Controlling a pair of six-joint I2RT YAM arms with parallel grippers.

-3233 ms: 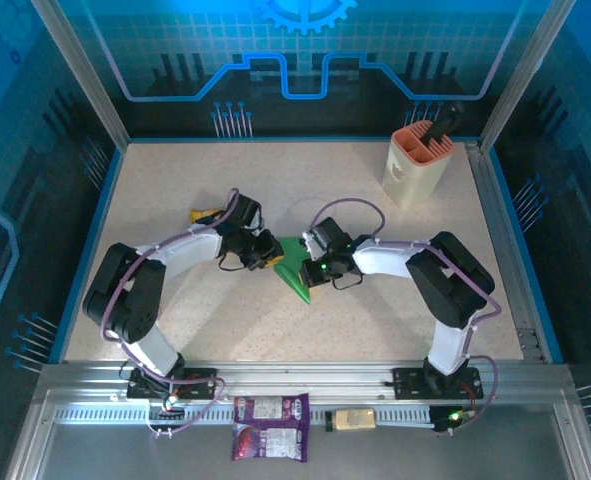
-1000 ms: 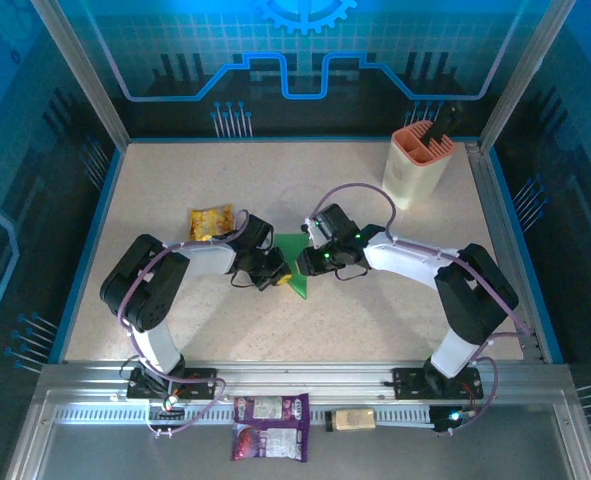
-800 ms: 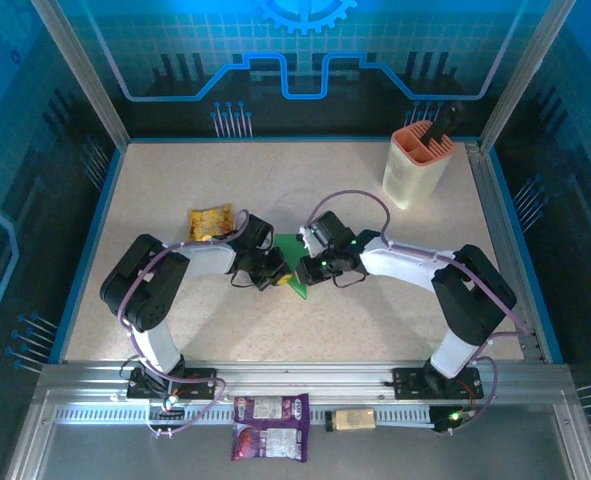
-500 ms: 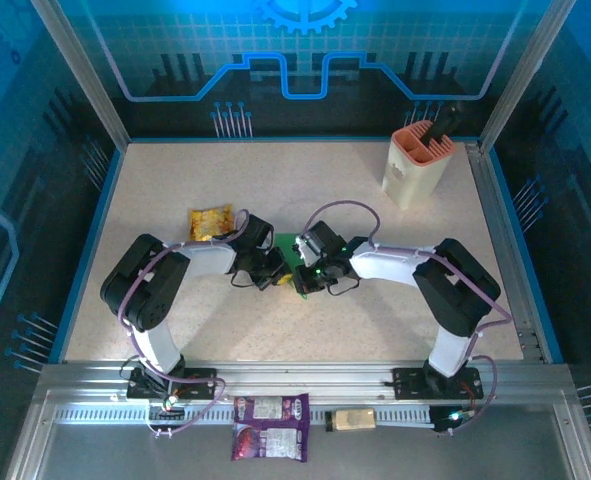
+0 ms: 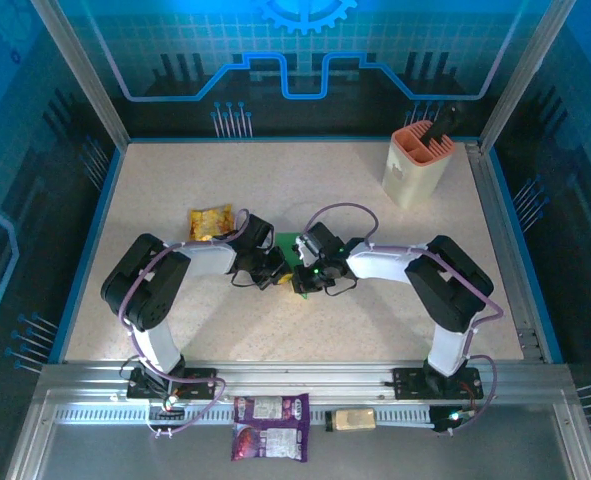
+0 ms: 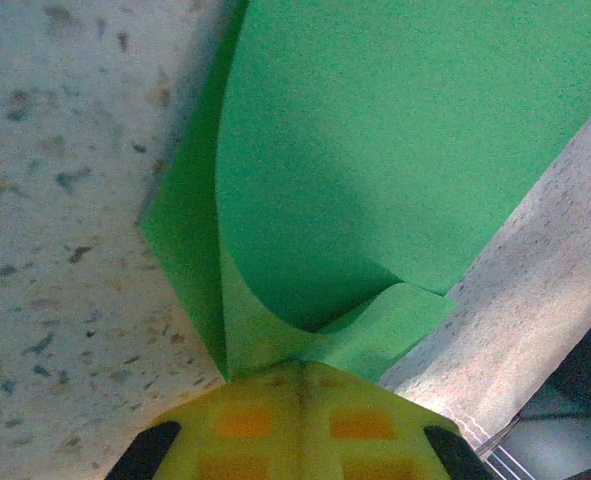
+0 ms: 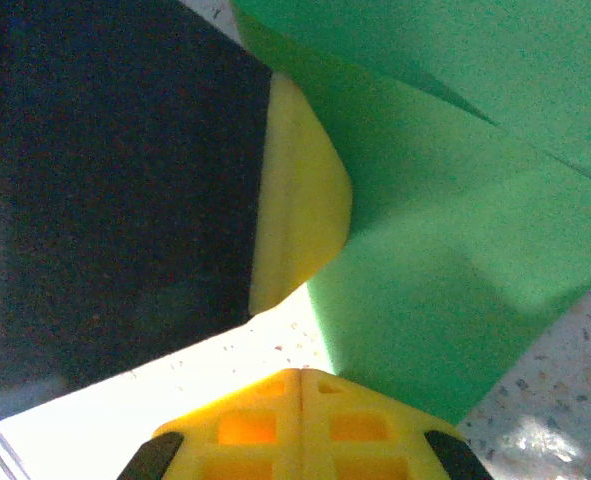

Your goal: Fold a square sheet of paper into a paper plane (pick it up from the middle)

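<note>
The square sheet of paper (image 5: pixel 288 245) is creased green paper lying mid-table, mostly covered by both grippers in the top view. In the left wrist view its folded layers (image 6: pixel 375 150) curl down and converge into my left gripper (image 6: pixel 300 365), which is shut on the paper's edge. My left gripper (image 5: pixel 277 268) and right gripper (image 5: pixel 300 274) sit tip to tip over the sheet. My right gripper (image 7: pixel 300 374) is shut, its tip against the edge of the green paper (image 7: pixel 455 270), most likely pinching it. A yellow fingertip (image 7: pixel 300 195) of the left gripper shows just beyond it.
A yellow snack packet (image 5: pixel 211 222) lies left of the left gripper. A peach and cream holder (image 5: pixel 416 165) with a black tool stands at the back right. A purple packet (image 5: pixel 271 413) and a small tan item (image 5: pixel 355 418) rest on the front rail.
My right gripper has shut and slid left and down over the paper, close to the left gripper; less green shows from above. The left gripper has moved down and shut.
</note>
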